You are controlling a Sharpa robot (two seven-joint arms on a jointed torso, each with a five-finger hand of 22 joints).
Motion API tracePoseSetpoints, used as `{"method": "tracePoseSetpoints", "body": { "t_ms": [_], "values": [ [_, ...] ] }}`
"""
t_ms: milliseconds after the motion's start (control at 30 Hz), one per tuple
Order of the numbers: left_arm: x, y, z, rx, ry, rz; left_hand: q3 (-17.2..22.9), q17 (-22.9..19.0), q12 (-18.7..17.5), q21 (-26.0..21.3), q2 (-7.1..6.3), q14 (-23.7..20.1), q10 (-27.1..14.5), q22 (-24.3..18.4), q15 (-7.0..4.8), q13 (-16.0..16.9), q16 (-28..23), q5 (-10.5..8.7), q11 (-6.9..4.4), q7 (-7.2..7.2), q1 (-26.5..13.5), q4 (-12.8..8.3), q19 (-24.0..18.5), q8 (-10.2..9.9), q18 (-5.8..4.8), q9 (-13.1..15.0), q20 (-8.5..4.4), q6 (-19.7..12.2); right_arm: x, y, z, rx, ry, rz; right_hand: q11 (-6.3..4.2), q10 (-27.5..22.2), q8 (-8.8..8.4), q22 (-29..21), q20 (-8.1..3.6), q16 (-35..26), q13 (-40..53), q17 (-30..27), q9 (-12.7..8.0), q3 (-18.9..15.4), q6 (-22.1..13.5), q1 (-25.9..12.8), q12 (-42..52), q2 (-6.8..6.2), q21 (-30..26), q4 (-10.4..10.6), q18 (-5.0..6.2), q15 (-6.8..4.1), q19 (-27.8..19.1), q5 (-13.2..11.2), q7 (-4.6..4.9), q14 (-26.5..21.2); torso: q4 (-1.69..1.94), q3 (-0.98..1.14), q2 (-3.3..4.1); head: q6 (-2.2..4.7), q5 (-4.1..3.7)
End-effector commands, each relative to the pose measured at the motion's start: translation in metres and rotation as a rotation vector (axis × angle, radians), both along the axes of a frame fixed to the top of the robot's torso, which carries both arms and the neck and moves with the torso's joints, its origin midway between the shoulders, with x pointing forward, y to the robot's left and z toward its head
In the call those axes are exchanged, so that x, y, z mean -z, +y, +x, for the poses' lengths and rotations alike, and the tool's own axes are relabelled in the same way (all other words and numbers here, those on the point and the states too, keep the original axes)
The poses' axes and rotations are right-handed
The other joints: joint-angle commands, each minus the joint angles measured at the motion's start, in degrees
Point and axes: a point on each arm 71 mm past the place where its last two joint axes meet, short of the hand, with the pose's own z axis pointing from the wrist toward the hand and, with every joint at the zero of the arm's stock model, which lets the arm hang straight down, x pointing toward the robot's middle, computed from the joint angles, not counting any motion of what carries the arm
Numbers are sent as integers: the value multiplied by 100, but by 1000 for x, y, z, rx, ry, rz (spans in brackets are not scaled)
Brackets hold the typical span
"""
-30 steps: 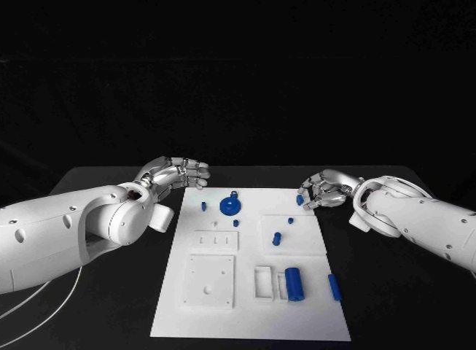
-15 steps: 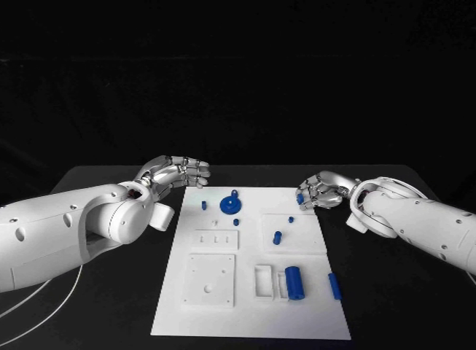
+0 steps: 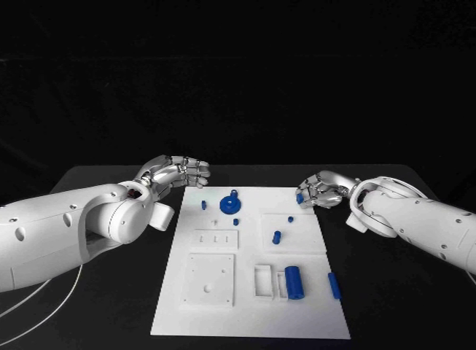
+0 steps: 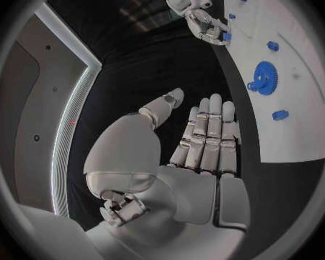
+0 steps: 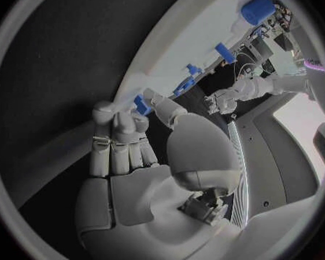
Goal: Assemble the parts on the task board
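Note:
The white task board (image 3: 301, 255) lies in the middle of the table, its white surface also in the right wrist view (image 5: 191, 40). A blue gear (image 3: 230, 204) stands near its far edge, seen again as the gear (image 4: 262, 77). My right hand (image 3: 322, 191) is at the board's far right corner. There its thumb and fingers are open around a small blue peg (image 3: 299, 197), and the peg (image 5: 141, 104) sits between the fingertips. My left hand (image 3: 175, 173) hovers off the far left corner, holding nothing, and in its wrist view the hand (image 4: 206, 138) has fingers stretched out.
A thick blue cylinder (image 3: 294, 282) and a blue bar (image 3: 333, 286) lie near the board's front right. Small blue pegs (image 3: 277, 237) dot the middle. White blocks (image 3: 211, 281) sit at the front left. Black table surrounds the board.
My right hand has edged slightly left at the small blue peg. The left hand and the other parts have stayed put.

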Motion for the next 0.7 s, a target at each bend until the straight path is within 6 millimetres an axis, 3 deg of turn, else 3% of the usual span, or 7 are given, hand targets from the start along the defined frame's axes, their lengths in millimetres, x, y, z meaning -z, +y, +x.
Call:
{"method": "tracePoseSetpoints", "body": {
  "t_ms": [33,200,700],
  "values": [
    [-2,-2,0,18,-10,-5,3,8,-23,25,-10,-19,47,66,25,-6,-19,-20,-7,39,-26,6,-44,-35,106,-10,-11,5,0,2,0,-17,1,-1,-52,-88,41,93,-3,-33,-8,10,2,154,635,-17,37,67,-13,11,317,-56,53,-174,43,-7,5,0,0,-1,-7],
    [-2,-2,-1,18,-10,-5,3,9,-24,25,-11,-19,48,66,25,-6,-20,-20,-7,39,-27,7,-44,-36,106,-10,-11,4,1,2,0,-17,-1,-4,-80,-79,80,96,-8,-40,-13,18,8,381,726,-69,38,62,-3,15,317,-84,64,-384,14,1,5,-1,2,-7,-8],
    [-2,-3,0,18,-10,-5,5,10,-28,25,-11,-19,49,66,24,-6,-21,-19,-7,40,-25,4,-45,-38,108,-11,-12,1,1,3,-1,-17,-4,-11,-97,-73,116,99,-13,-42,-14,25,21,425,795,-133,41,33,11,9,317,-98,72,-403,-5,6,0,-4,3,-25,-17]
  ]
}}
